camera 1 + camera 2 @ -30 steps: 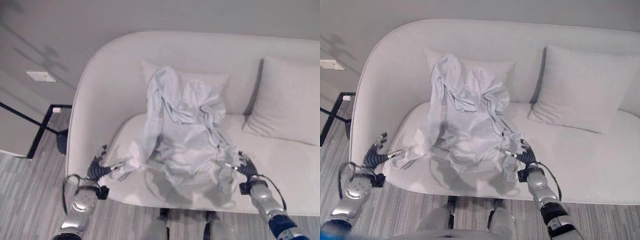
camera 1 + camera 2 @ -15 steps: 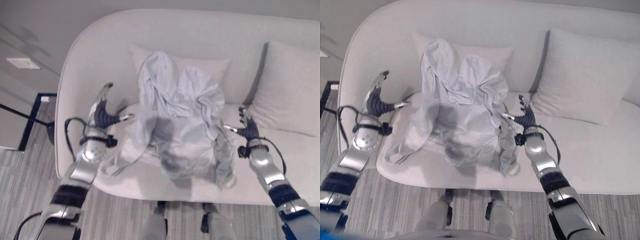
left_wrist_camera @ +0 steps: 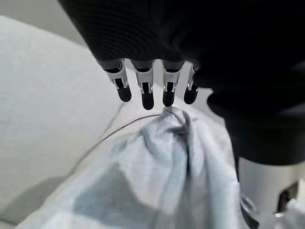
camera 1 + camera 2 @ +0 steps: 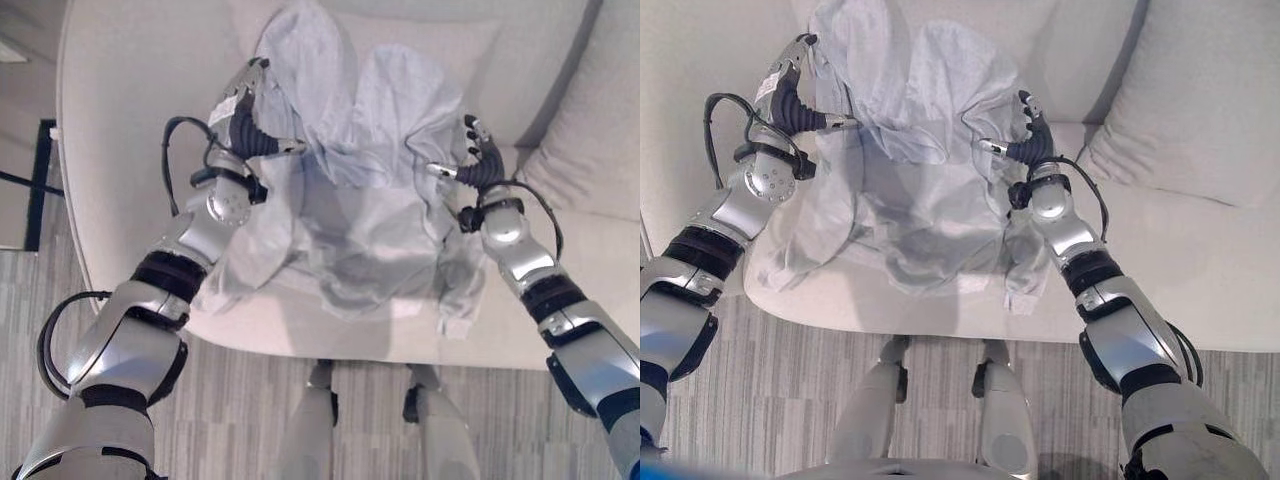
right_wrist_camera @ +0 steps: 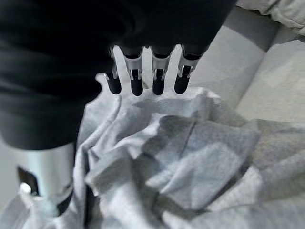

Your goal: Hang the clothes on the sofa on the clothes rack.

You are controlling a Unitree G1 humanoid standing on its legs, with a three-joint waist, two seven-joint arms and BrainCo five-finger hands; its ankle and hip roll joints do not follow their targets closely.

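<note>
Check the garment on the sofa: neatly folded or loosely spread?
Loosely spread. The pale grey garment drapes crumpled over the sofa seat and back cushion, one sleeve trailing toward the front edge, not folded.

Garment (image 4: 360,200) lies on sofa (image 4: 130,120) seat, draped up against the backrest. Left hand (image 4: 245,115) at its left side, right hand (image 4: 475,165) at its right. Cushion (image 4: 1210,100) right of garment.

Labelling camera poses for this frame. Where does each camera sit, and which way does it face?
Left eye view: head, looking down at the garment on the sofa; both arms, left hand, right hand.
Right eye view: same, slightly offset, shares that scene, plus a cushion.
Left wrist view: along the left hand's fingers, garment beyond.
Right wrist view: along the right hand's fingers, garment beyond.
</note>
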